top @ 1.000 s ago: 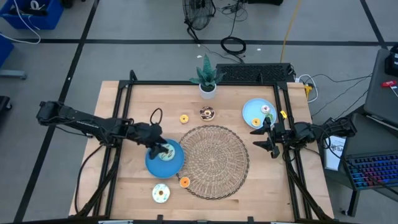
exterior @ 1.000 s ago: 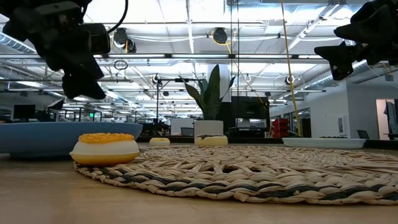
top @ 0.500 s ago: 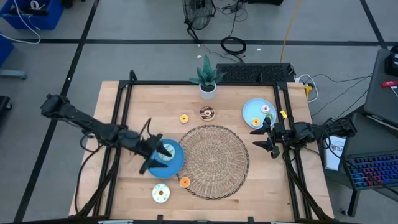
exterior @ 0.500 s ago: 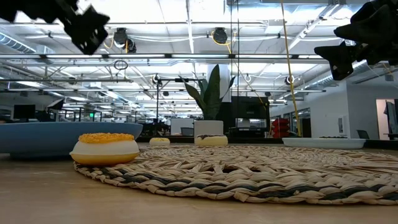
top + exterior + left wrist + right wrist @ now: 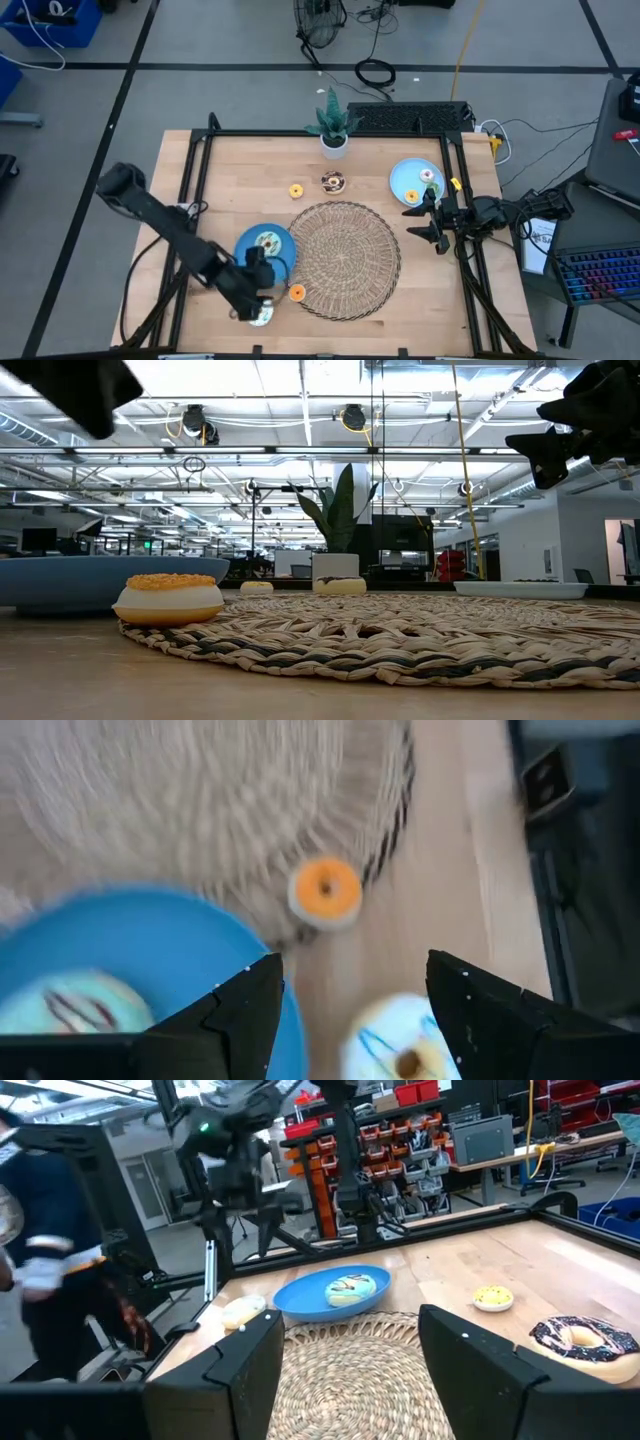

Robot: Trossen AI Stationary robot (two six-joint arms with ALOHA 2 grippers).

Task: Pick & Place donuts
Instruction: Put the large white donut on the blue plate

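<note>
**A:** Where do you have the left claw (image 5: 257,303)?

**B:** You have it high over the desk's (image 5: 220,170) near edge, above the mint donut (image 5: 260,313), fingers spread apart with nothing between them. In its wrist view you see that mint donut (image 5: 405,1050) between the finger tips, the orange donut (image 5: 325,891) at the wicker mat's (image 5: 200,820) rim, and another mint donut (image 5: 70,1005) on the blue plate (image 5: 180,950).

**A:** And your right claw (image 5: 428,220)?

**B:** It waits beside the second blue plate (image 5: 405,180), open and empty. That plate carries a pink donut (image 5: 427,176) and an orange one (image 5: 411,196). A yellow donut (image 5: 296,190) and a brown donut (image 5: 333,182) lie between the mat and the potted plant (image 5: 333,125).
</note>
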